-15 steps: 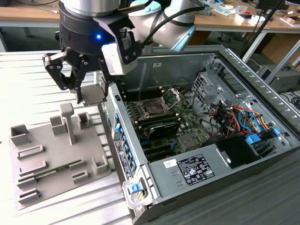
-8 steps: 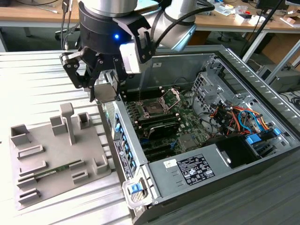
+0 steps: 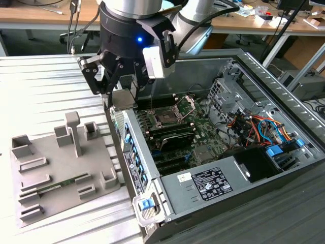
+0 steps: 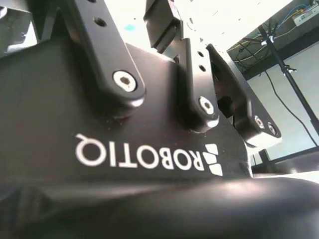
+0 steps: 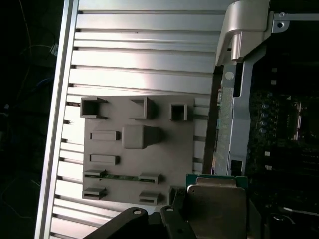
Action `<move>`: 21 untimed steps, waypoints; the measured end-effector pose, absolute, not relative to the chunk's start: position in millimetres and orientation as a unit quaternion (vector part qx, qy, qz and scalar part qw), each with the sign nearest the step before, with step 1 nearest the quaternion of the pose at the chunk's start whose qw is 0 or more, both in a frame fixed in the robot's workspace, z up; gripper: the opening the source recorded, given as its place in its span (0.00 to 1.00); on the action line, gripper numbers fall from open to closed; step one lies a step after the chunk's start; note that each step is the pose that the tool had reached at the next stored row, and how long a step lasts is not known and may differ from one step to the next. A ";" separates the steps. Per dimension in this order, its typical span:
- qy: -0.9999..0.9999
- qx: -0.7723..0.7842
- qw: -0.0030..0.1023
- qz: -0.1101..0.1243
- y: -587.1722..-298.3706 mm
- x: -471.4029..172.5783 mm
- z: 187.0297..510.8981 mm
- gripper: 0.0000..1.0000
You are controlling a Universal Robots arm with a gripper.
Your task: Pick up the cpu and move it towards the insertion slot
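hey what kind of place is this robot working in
Likely an electronics or robotics lab bench: an open computer case with its green motherboard exposed, a grey parts holder on a ribbed metal table, and cluttered desks behind.

Open computer case (image 3: 284,91) lies on slatted table (image 3: 30,91), toward exterior view's right. Holder plate (image 3: 61,168) on table just beside case, on exterior view's left. Insertion slot (image 3: 165,116) inside case on motherboard (image 3: 203,133). Gripper (image 3: 121,91) above case's near wall, cpu (image 3: 125,99) between its fingers, slot just right of it
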State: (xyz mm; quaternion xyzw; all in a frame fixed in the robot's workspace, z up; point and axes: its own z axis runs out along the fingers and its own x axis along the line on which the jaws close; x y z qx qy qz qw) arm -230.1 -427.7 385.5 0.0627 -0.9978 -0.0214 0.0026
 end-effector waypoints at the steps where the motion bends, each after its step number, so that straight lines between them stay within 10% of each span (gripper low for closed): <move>1: -0.998 0.063 0.003 -0.021 -427.7 -227.9 385.5 0.55; 21: -0.998 0.063 0.003 -0.021 -427.7 -173.7 385.1 0.55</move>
